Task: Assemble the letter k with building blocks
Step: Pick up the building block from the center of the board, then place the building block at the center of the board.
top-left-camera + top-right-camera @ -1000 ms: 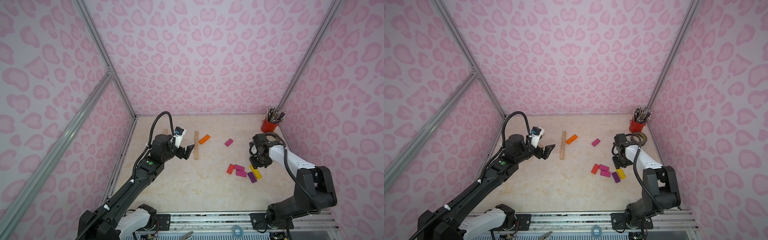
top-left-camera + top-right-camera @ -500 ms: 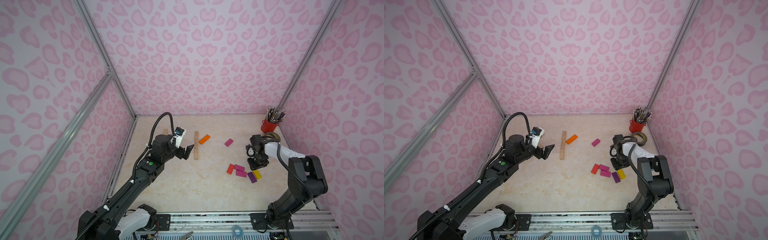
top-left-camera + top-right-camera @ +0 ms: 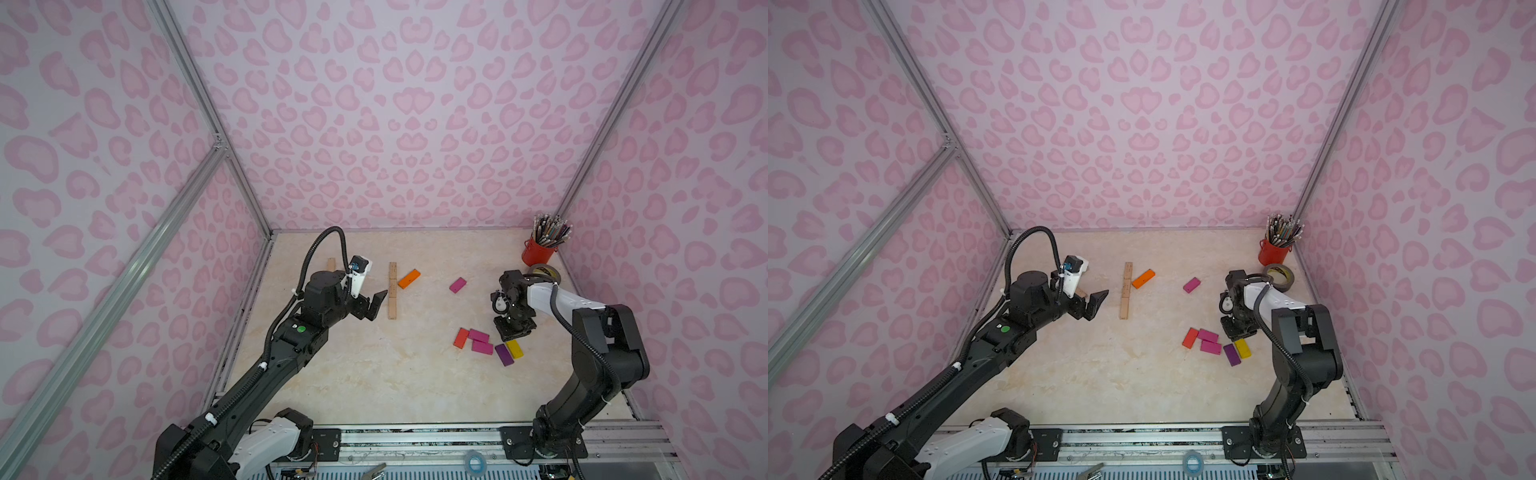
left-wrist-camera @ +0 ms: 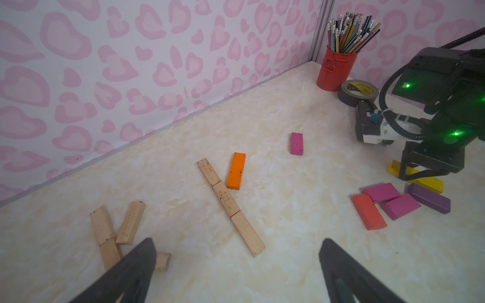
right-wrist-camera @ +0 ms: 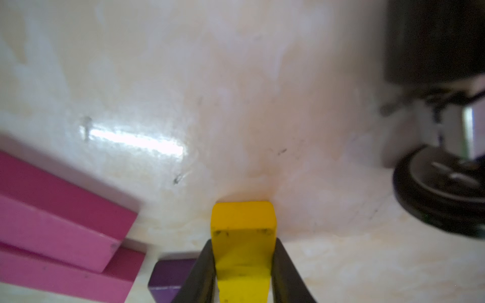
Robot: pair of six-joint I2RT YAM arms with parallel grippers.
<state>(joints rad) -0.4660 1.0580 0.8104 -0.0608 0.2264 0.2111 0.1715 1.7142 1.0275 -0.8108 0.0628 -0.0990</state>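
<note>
Yellow block [image 5: 244, 217] in right gripper [image 5: 242, 244], jaws narrowed onto its sides within the last second; on table [image 3: 374, 374] beside purple block [image 5: 170, 275]. Left gripper [image 4: 237, 241] wide apart, empty, near wooden stem [image 3: 392, 291]. Grasp judged secure; ready for lifting toward stem.

Cream marbled tabletop [image 3: 374, 374] with scattered plain and painted building blocks [image 3: 409, 278], red pencil cup [image 3: 537, 254], grey tape roll [image 3: 1280, 277].

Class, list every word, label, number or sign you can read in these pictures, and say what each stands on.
No text is legible.
On the tape roll: dark print on the yellow label inside its core, too blurred to read.
On the plain wooden blocks: dark stamped marks, too small to read.
</note>
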